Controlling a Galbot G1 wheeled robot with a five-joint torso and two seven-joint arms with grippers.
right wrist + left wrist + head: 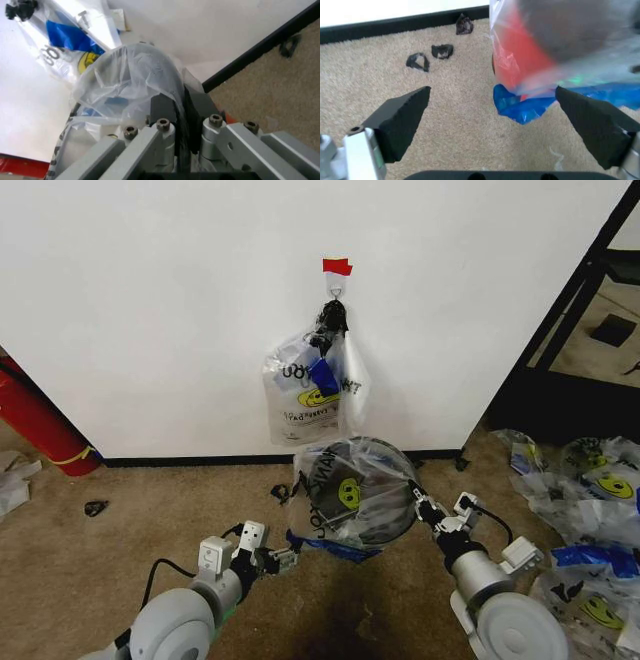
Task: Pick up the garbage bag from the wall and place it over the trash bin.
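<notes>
- Left gripper (pixel 492 123): 2 black wedge pads spread apart, beside crinkled garbage bag (pixel 345 490).
- Right gripper (pixel 420 504): jaws clamped on film draped over round mesh trash bin (pixel 392 525).

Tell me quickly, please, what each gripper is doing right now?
Left gripper: open, beside the thin see-through plastic garbage bag.
Right gripper: shut on that bag.

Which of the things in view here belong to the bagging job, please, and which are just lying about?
Job:
- garbage bag, draped over the bin
- trash bin
- right gripper, shut on the bag at the rim
- left gripper, open beside the bag
- wall

Lying about:
- bunch of bags on the hook
- heap of bags
- red cylinder
- black scraps on the carpet
</notes>
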